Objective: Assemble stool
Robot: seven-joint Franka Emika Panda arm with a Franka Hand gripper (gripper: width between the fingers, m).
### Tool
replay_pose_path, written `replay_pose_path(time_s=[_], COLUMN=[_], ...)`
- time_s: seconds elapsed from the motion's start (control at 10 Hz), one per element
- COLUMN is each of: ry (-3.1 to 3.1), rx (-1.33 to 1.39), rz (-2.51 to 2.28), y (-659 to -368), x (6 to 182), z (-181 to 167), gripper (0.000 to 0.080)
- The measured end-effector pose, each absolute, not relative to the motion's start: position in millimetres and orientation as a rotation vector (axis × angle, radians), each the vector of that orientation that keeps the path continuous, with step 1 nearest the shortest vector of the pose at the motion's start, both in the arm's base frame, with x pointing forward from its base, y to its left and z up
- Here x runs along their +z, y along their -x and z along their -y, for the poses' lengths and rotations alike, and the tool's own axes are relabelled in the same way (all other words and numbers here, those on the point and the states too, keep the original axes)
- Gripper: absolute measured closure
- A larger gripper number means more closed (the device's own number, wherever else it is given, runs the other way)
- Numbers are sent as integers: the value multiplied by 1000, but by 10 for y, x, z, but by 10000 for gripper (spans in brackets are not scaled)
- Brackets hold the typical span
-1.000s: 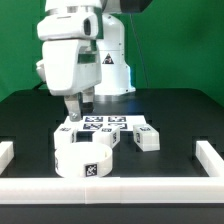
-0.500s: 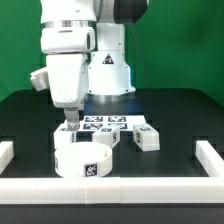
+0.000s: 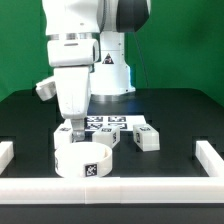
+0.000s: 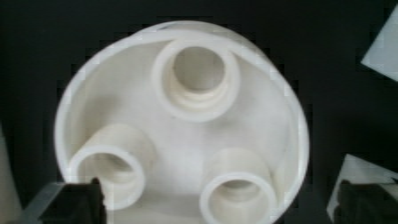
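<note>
The round white seat disc [image 3: 85,155] lies near the front of the black table with a tag on its side. In the wrist view the seat [image 4: 178,120] fills the picture, underside up, with three round sockets. My gripper [image 3: 72,128] hangs just above the seat's far edge. In the wrist view its dark fingertips [image 4: 71,200] stand wide apart on either side of the seat, so the gripper [image 4: 217,205] is open and holds nothing. A blocky white leg [image 3: 147,138] with tags lies to the exterior view's right of the seat.
The marker board [image 3: 105,124] lies flat behind the seat. Long white border bars run along the front [image 3: 110,188], the exterior view's left [image 3: 8,152] and right [image 3: 210,155]. Another white part [image 3: 120,138] sits between seat and leg.
The arm has moved down and the wrist has turned above the seat. The seat and leg have not moved.
</note>
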State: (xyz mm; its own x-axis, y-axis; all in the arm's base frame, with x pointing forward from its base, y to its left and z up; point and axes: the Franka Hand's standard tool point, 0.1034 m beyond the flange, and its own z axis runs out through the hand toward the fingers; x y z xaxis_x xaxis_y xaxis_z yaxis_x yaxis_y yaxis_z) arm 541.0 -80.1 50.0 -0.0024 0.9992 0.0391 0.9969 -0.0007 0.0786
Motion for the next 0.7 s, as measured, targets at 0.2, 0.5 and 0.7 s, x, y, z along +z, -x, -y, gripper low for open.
replay_pose_path(time_s=[0.2, 0.5, 0.7], ry=[-2219, -2234, -2229], rx=[116, 104, 102], rz=[-2201, -2211, -2226], y=[-5355, -5301, -5291], x=[408, 319, 285], z=[836, 804, 758], gripper=[150, 150, 150])
